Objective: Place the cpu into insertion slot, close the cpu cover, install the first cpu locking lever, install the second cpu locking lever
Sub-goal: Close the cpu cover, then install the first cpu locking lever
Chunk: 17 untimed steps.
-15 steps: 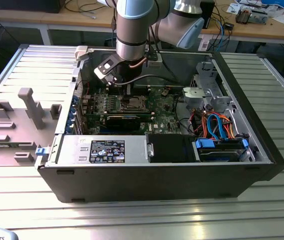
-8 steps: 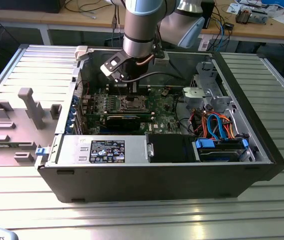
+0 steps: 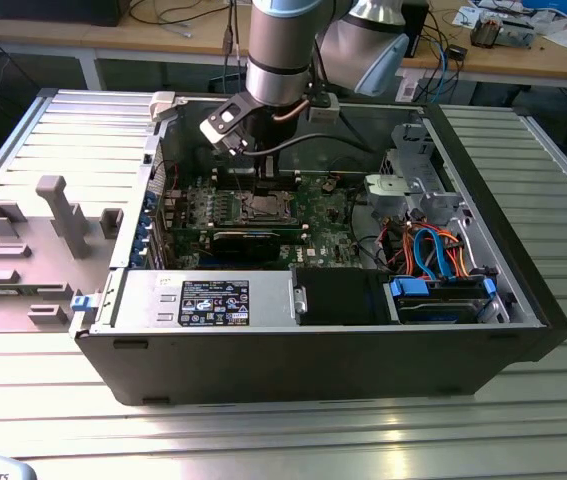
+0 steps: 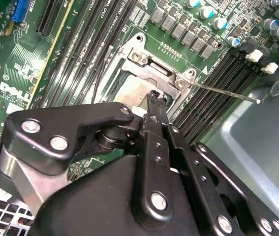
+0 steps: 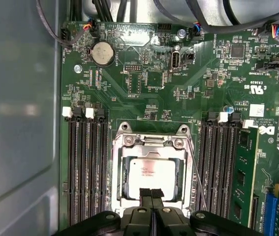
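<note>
End effector (image 5: 151, 192) is down inside the open computer case (image 3: 313, 360), fingers pressed together with nothing seen between them, tips right at the edge of the cpu cover (image 5: 149, 147), which lies flat as a silvery frame around the cpu (image 5: 151, 172). The cpu sits in the insertion slot (image 3: 268, 210), its pale face showing through the cover's window, and just beside it a thin locking lever (image 5: 198, 182) slants along the black memory slots (image 5: 87, 167). Beyond spreads the green circuit board (image 5: 144, 83), and the case rests on a ribbed metal surface (image 3: 523, 420).
</note>
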Each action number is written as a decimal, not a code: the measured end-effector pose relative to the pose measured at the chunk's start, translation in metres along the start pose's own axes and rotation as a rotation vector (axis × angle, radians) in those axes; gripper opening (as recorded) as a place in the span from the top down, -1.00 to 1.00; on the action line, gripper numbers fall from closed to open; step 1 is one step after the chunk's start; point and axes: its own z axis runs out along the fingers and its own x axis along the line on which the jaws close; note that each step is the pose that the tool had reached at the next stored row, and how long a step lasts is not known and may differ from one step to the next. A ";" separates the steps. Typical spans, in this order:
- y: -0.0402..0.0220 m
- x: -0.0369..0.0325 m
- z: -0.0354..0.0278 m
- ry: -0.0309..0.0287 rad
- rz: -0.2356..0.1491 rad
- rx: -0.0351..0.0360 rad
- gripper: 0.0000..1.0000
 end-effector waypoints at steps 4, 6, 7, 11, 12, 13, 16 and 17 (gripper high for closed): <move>0.0000 0.0000 -0.0002 -0.0002 0.000 0.0001 0.79; 0.0000 0.0000 -0.0002 -0.0002 0.000 0.0001 0.79; 0.0000 0.0000 -0.0003 -0.0003 0.000 0.0001 0.79; -0.0001 -0.0001 -0.0003 -0.0011 -0.011 0.0005 0.79; -0.0001 -0.0001 -0.0003 -0.0015 -0.016 0.0006 0.79; 0.0000 -0.0001 -0.0003 -0.0018 -0.022 0.0007 0.79; -0.0001 -0.0001 -0.0003 -0.0026 -0.033 0.0010 0.79; 0.0000 0.0000 -0.0003 -0.0029 -0.039 0.0011 0.79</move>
